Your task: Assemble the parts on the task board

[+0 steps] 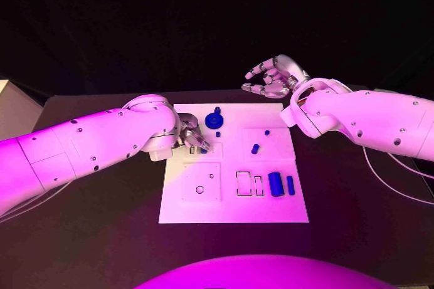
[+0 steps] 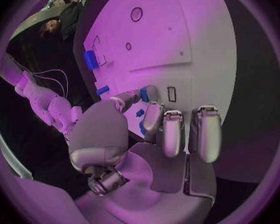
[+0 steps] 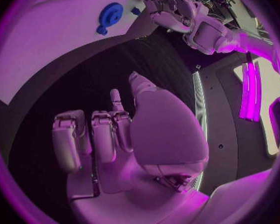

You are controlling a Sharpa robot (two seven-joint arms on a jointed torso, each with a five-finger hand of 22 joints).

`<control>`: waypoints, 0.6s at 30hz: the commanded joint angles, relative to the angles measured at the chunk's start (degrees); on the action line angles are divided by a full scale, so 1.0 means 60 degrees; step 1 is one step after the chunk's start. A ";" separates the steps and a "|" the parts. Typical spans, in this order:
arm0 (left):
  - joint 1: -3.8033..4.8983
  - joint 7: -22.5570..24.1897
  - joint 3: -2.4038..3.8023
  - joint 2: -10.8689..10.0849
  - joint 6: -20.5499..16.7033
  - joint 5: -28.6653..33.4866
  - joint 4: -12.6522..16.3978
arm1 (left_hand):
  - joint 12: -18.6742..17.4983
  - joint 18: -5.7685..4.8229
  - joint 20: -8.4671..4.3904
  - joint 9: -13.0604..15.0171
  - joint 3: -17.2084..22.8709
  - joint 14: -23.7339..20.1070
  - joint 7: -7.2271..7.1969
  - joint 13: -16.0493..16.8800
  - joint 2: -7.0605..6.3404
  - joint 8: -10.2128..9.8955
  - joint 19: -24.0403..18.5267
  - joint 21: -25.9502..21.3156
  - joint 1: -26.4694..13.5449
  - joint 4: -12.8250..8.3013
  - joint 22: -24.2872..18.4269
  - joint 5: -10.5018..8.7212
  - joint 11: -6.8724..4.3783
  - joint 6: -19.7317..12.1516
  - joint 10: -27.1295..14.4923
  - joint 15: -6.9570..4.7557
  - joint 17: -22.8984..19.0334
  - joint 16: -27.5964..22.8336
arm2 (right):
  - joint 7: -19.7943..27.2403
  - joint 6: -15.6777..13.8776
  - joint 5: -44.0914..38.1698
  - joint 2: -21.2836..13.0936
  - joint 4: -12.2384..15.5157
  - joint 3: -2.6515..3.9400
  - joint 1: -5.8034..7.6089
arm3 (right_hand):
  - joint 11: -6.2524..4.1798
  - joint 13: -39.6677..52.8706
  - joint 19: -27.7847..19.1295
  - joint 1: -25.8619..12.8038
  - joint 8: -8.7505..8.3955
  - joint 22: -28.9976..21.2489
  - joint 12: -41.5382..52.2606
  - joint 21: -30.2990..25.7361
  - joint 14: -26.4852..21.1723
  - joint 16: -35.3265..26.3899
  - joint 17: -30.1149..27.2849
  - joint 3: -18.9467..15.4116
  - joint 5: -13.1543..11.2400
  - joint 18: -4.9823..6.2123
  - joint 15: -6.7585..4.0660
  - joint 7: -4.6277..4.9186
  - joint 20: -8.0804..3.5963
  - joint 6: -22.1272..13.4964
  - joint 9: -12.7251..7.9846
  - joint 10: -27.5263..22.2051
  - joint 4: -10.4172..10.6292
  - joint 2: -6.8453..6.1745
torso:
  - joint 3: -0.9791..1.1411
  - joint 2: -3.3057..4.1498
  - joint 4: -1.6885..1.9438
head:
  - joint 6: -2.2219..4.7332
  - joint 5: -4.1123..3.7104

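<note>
The white task board (image 1: 233, 204) lies in the middle of the table. My left hand (image 1: 192, 138) hovers low over its far left part and pinches a small blue part (image 2: 144, 94) between thumb and a finger. Just beyond that hand a round blue part (image 1: 214, 120) sits on the board, with a small blue peg (image 1: 217, 134) beside it. My right hand (image 1: 271, 79) is raised past the board's far edge, fingers curled in, nothing in them. The right wrist view shows the round blue part (image 3: 110, 15) and my left hand (image 3: 171, 7).
A blue cylinder (image 1: 276, 184) and a thin blue bar (image 1: 290, 185) lie at the board's near right, beside two rectangular slots (image 1: 244, 183). Another blue piece (image 1: 256, 148) rests mid-right. A round hole (image 1: 200, 189) is at the near left. A pale box (image 1: 14, 110) stands far left.
</note>
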 commanded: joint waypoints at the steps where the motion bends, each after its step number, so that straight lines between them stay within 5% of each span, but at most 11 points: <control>1: -0.0089 -0.0010 -0.0056 0.0013 0.0353 0.0081 0.0055 | -0.0021 -0.0117 -0.0037 -0.0011 -0.0038 0.0993 0.0051 0.0002 -0.0093 -0.0047 0.0468 0.0045 -0.0031 0.0012 0.1445 -0.0054 -0.0007 0.0006 -0.0044 -0.0051 0.2509 0.0041 | 0.0089 0.0037 -0.0061 -0.0002 0.0009 0.0001 -0.0005 | 0.0070 0.2102 0.0990 -0.0088 0.0067 0.2501 -0.0043 0.0024 0.0875 -0.0045 0.1977 -0.0044 -0.0005 -0.0132 0.0073 -0.0011 0.0074 -0.0071 -0.0013 0.0531 -0.0002 -0.0018 | -0.0002 0.0005 0.0000 | 0.0003 0.0005; 13: -0.0089 0.0000 -0.0047 -0.0135 0.0240 0.0032 0.0164 | -0.0047 -0.0118 -0.0028 -0.0032 -0.0418 0.0993 0.0068 0.0000 -0.0201 -0.0066 0.0468 0.0042 -0.0161 0.0422 0.1449 -0.0122 0.0005 0.0041 -0.0057 -0.0042 0.2509 0.0041 | 0.0103 0.0012 -0.0048 -0.0002 -0.0007 0.0001 -0.0007 | 0.0070 0.2092 0.0983 -0.0210 0.0086 0.2490 -0.0056 0.0010 0.0873 -0.0049 0.1971 -0.0110 -0.0151 -0.0128 0.0071 -0.0013 0.0074 -0.0085 -0.0013 0.0521 0.0008 0.0009 | 0.0000 0.0006 -0.0007 | 0.0007 -0.0012; 18: -0.0085 -0.0011 0.0031 -0.0268 0.0110 0.0047 0.0329 | -0.0073 -0.0112 -0.0026 -0.0035 -0.0608 0.0993 0.0076 -0.0020 -0.0236 -0.0075 0.0458 0.0030 -0.0195 0.0618 0.1429 -0.0124 0.0012 0.0038 -0.0073 -0.0038 0.2509 0.0041 | 0.0113 -0.0028 -0.0027 0.0006 -0.0045 0.0001 -0.0014 | 0.0064 0.2091 0.0980 -0.0492 0.0138 0.2485 -0.0051 0.0002 0.0873 -0.0055 0.1966 -0.0323 -0.0810 -0.0126 0.0065 -0.0023 0.0070 -0.0114 -0.0010 0.0525 0.0015 0.0118 | -0.0002 -0.0002 -0.0008 | 0.0035 -0.0011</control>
